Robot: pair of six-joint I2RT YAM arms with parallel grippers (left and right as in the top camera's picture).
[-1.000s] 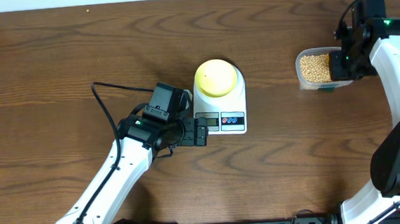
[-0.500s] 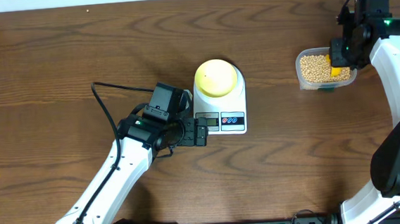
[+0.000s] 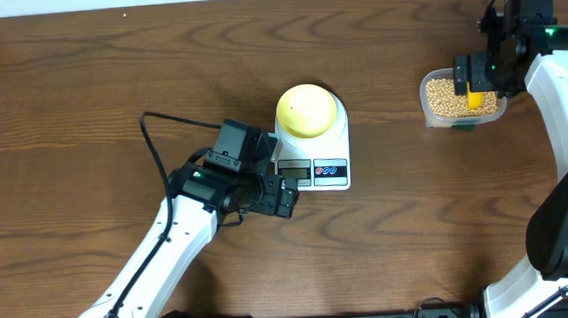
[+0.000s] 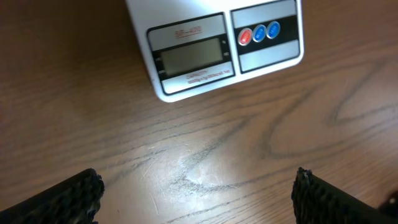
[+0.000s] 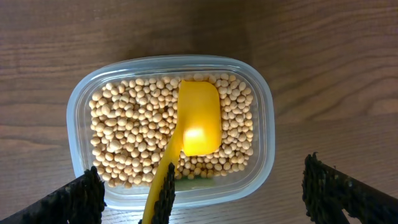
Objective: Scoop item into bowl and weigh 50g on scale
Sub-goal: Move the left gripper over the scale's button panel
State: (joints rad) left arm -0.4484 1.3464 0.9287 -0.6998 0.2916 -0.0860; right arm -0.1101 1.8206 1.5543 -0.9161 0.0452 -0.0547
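The right end effector (image 3: 479, 73) is wide open and holds nothing. It hangs just over the clear tub (image 5: 264, 124). The yellow scoop (image 5: 199, 124) lies in the tub on top of the beans (image 5: 124, 137), its handle pointing toward the end effector.

The left end effector (image 4: 196, 177) is wide open too, with nothing in it. It sits low over the brown worktop (image 3: 79, 93), just beside the front of the white scale (image 3: 313, 174). The little yellow-green bowl (image 3: 308, 110) stands on the scale, well apart from the tub.
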